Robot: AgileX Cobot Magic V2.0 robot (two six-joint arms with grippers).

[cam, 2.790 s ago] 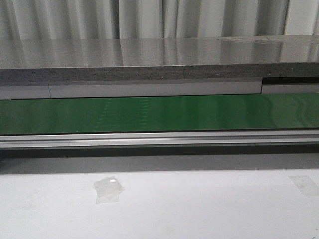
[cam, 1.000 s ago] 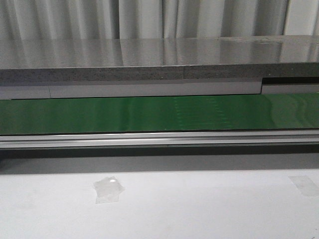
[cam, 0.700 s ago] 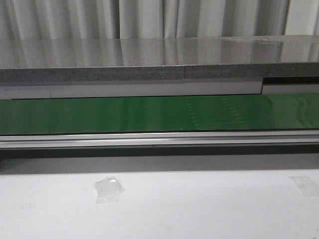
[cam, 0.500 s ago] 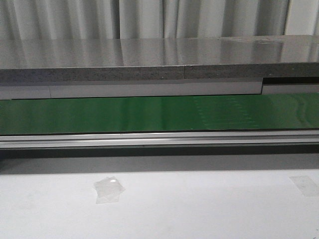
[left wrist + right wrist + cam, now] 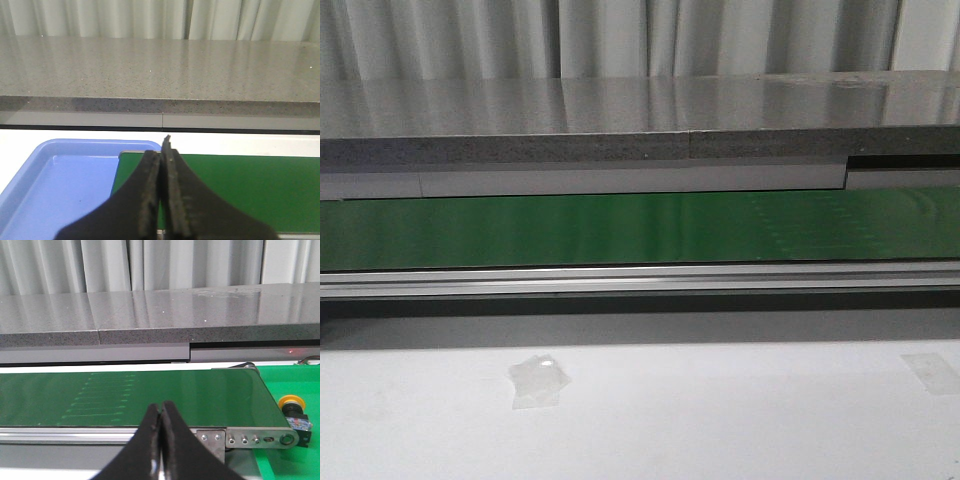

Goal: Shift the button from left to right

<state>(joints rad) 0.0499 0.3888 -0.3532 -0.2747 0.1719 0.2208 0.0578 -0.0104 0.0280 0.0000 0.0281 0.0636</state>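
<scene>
belt (image 5: 520, 230) seam marks (image 5: 790, 225) have shifted further right.

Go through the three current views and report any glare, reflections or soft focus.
Front view: curtain reflections streak the grey counter, and a pale sheen crosses the green conveyor belt. Left wrist view: the left gripper is dark and slightly soft up close; the blue tray is evenly lit. Right wrist view: the right gripper is blurred; the button stays sharp, its yellow cap bright.
</scene>
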